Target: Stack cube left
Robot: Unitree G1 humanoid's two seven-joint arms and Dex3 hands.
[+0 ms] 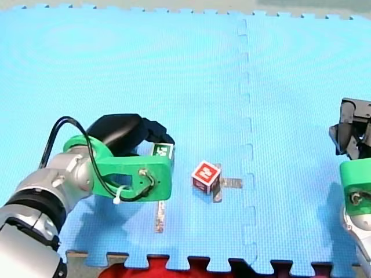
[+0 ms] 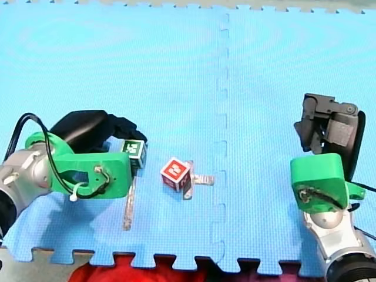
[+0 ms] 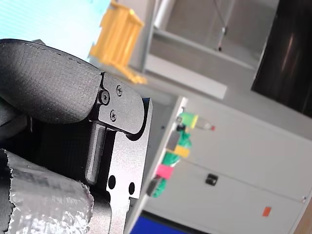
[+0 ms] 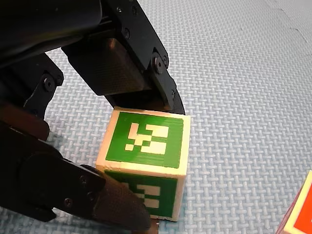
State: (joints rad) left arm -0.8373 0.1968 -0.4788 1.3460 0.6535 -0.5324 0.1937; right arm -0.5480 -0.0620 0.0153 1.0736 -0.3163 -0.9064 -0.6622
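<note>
The green cube [image 4: 146, 156] sits at the lower left of the head views, clamped between the left hand's [image 2: 88, 132] black fingers [image 4: 122, 68], one pad on each of two opposite faces. Whether it rests on the blue mat [image 1: 174, 69] or is just off it cannot be told. The red cube [image 1: 206, 175] lies just right of it on tape strips [image 1: 231, 183], apart from it. The right hand [image 2: 326, 126] is at the right edge and holds nothing.
</note>
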